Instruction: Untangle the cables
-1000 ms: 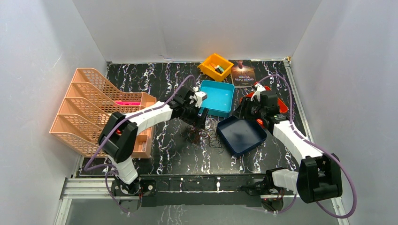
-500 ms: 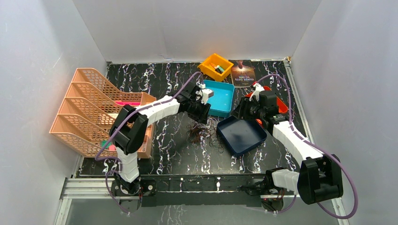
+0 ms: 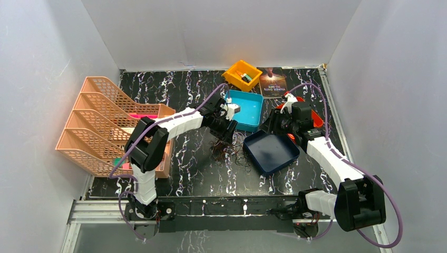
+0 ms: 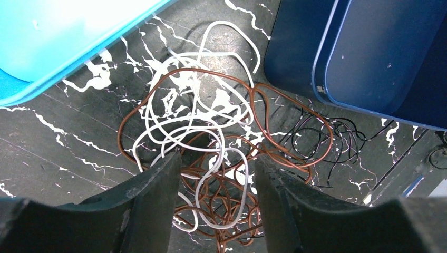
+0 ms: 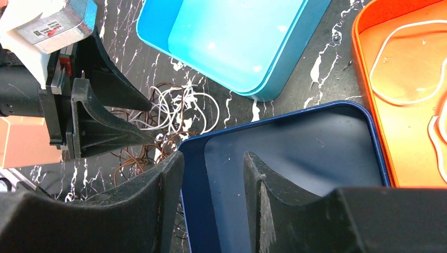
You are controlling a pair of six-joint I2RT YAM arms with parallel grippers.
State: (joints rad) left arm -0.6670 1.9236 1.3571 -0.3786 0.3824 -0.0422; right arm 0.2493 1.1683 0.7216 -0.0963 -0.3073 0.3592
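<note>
The cables (image 4: 211,132) lie in one loose clump (image 3: 227,149) on the black marbled worktop (image 3: 184,163), in the gap between a light blue tray (image 4: 52,42) and a dark blue tray (image 4: 379,52). White loops sit on top, reddish-brown coils run through and under them, and thin black strands spread toward the dark blue tray.

The left hand (image 4: 217,161) is low over the far part of the clump, its fingers (image 4: 158,195) apart with cords lying between them; whether they touch any cord cannot be told.

The right hand (image 5: 213,158) hangs over the dark blue tray (image 5: 316,158) with its fingers spread and holding nothing. Just beyond it an orange tray (image 5: 400,142) contains a separate white cord (image 5: 371,76).
</note>
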